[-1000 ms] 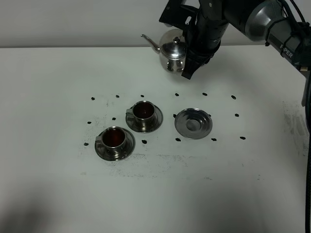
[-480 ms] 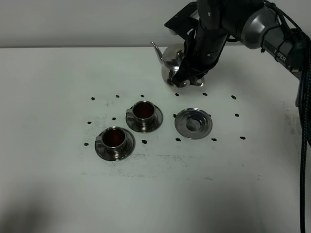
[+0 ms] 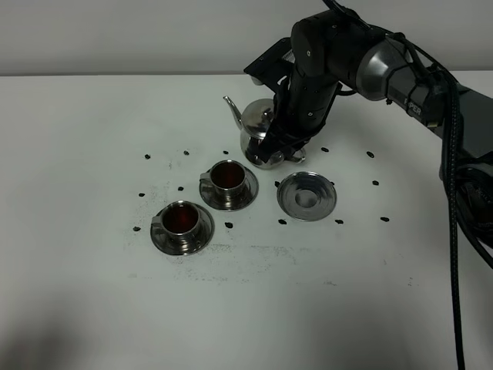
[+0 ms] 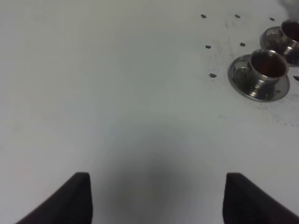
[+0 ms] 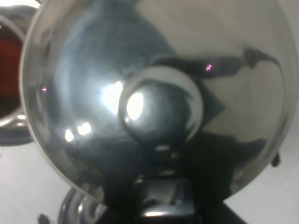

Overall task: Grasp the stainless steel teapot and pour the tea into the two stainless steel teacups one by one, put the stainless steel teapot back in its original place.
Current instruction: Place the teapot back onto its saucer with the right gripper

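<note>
Squat mirror-polished stainless steel teapot (image 3: 255, 131) with glossy domed lid and smooth ball knob (image 5: 161, 109), reflecting its surroundings. Two small shiny steel teacups (image 3: 228, 178) (image 3: 182, 220) on bright polished steel saucers. Round empty steel saucer (image 3: 306, 196), glossy, with recessed centre ring. Matt white tabletop (image 3: 92, 116), smooth, speckled with small dark marks. Robot arm (image 3: 370, 58) with matt black and satin grey casing.

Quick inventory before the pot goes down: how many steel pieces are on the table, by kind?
Teapot, held in the right gripper: 1
Teacups, near and far, both with dark tea: 2
Saucers, two under cups, one bare: 3
Total: 6
</note>
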